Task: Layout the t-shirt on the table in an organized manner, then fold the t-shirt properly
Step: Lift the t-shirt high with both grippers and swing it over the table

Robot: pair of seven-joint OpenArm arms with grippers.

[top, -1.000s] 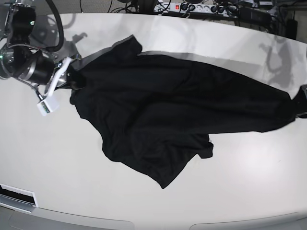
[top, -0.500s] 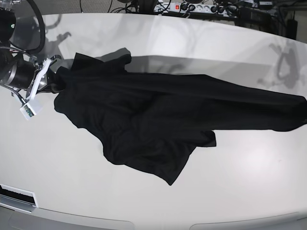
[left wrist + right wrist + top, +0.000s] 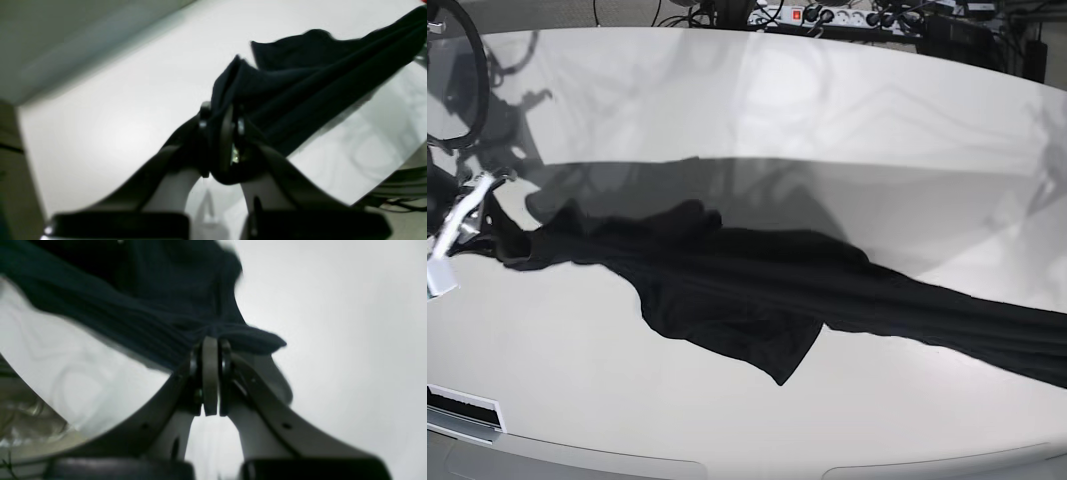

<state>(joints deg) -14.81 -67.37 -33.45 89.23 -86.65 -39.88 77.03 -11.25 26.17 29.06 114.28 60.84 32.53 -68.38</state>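
The black t-shirt hangs stretched in a long narrow band across the white table, from far left to the right edge of the base view. Its middle sags, and a loose flap droops toward the tabletop. My right gripper is at the left end, shut on a bunched edge of the t-shirt; its wrist view shows the gripper pinching cloth. My left gripper is shut on the other end of the t-shirt and lies outside the base view.
A power strip and cables run behind the table's far edge. A dark slot sits at the front left rim. The table's curved front edge runs close below the shirt.
Both ends were pulled apart and toward the front. The shirt went from a wide spread to a taut narrow band. The right gripper moved left and forward; the shirt's right end left the frame.
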